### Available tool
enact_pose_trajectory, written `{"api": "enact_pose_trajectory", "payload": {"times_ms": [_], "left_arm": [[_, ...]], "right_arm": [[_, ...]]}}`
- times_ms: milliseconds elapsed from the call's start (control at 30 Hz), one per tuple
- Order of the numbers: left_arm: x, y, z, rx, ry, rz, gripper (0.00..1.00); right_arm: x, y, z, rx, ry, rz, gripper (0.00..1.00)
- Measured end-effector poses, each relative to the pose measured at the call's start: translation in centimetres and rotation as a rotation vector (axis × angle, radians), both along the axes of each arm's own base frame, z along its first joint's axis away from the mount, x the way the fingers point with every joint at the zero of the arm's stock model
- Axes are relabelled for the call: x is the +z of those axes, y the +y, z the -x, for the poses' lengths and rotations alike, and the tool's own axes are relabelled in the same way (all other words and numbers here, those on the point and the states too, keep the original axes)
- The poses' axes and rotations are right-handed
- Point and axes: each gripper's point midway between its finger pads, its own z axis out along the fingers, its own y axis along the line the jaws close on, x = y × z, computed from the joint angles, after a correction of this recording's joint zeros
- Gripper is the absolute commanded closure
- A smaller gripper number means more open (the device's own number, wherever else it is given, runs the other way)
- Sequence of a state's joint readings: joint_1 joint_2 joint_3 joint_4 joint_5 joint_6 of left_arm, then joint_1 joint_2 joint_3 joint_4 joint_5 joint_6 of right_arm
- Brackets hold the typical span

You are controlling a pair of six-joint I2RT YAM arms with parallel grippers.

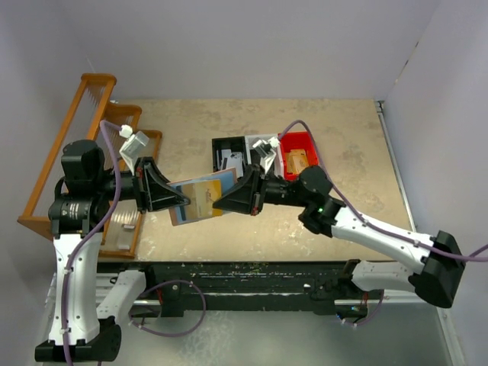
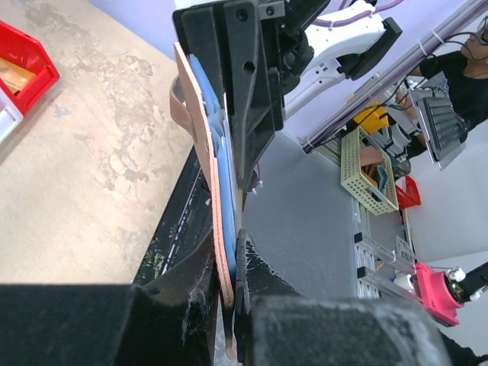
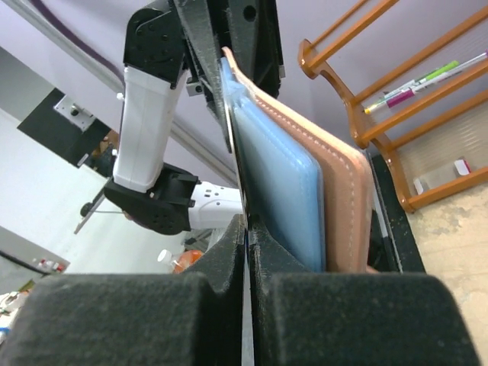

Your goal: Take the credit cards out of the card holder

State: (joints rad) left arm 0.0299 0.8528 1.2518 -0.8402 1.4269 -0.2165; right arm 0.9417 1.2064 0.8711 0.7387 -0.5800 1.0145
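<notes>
Left pincer (image 1: pixel 181 200) is nearly closed, its black fingers (image 2: pixel 187 305) clamped on one end of the salmon-pink leather-like bifold card holder (image 1: pixel 191 189), with both the pink outer skin and the light blue lining caught between them in the left wrist view. Right pincer (image 1: pixel 219 203) meets the holder from the opposite end and is squeezed completely together. In the right wrist view a thin sheet edge runs down into the slit between its fingers (image 3: pixel 221 267), just beside the blue lining, but whether that sliver is a card or a layer of the holder cannot be told. The card holder hangs between the two pincers, lifted off the beige stone-patterned worktop (image 1: pixel 343 137) and spread open with its blue inside facing up toward the top camera. A tan-orange rectangular card (image 1: pixel 203 200) shows flat against that lining, still within the holder's outline. From the wrist cameras the holder appears edge-on (image 3: pixel 339 191) — pink on one face, blue on the other. Behind it on the worktop stand three small plastic bins in a row, touching: black bin (image 1: pixel 221 146), white bin (image 1: pixel 255 140) and red bin (image 1: pixel 305 139), the red one with a tan item inside. An orange wooden rack (image 1: pixel 76 130) stands along the left edge — well apart from the bins.
</notes>
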Motion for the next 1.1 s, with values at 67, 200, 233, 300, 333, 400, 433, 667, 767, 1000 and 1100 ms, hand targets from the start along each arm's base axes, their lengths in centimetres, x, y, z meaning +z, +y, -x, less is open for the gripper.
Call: {"api": "enact_pose_trajectory", "payload": {"times_ms": [67, 200, 233, 300, 333, 400, 433, 667, 767, 1000, 1100], "left_arm": [[0.2, 0.0, 0.2, -0.008, -0.007, 0.005, 1.00], [-0.1, -0.1, -0.3, -0.020, 0.030, 0.008, 1.00], [-0.2, -0.1, -0.5, -0.019, 0.033, 0.007, 1.00], [-0.4, 0.0, -1.0, -0.012, 0.041, 0.002, 1.00], [-0.5, 0.0, -1.2, -0.008, 0.044, 0.000, 1.00], [-0.9, 0.1, -1.7, 0.013, 0.038, -0.014, 1.00], [-1.0, 0.1, -1.9, 0.022, 0.032, -0.021, 1.00], [-3.7, 1.2, -5.0, 0.163, -0.002, -0.152, 1.00], [-5.3, 1.8, -6.3, 0.201, 0.012, -0.216, 1.00], [-6.5, 2.3, -6.5, 0.220, 0.008, -0.270, 1.00], [-6.3, 2.3, -6.2, 0.216, -0.004, -0.272, 1.00]], "right_arm": [[0.6, -1.0, 0.3, -0.024, -0.021, 0.005, 1.00], [1.0, -3.0, 0.0, -0.080, -0.049, 0.037, 1.00], [0.8, -3.4, -0.3, -0.098, -0.049, 0.052, 1.00], [0.0, -4.2, -1.4, -0.139, -0.047, 0.098, 1.00], [-0.5, -4.6, -2.0, -0.163, -0.040, 0.127, 1.00], [-1.6, -6.2, -4.4, -0.247, -0.023, 0.204, 1.00], [-2.1, -7.3, -6.0, -0.308, -0.010, 0.247, 1.00], [-6.7, -16.4, -16.8, -0.771, 0.145, 0.571, 1.00], [-11.2, -19.0, -19.7, -0.880, 0.224, 0.758, 1.00], [-19.5, -24.0, -25.3, -1.011, 0.354, 1.113, 1.00], [-21.1, -25.2, -28.1, -1.046, 0.358, 1.190, 1.00]]}}
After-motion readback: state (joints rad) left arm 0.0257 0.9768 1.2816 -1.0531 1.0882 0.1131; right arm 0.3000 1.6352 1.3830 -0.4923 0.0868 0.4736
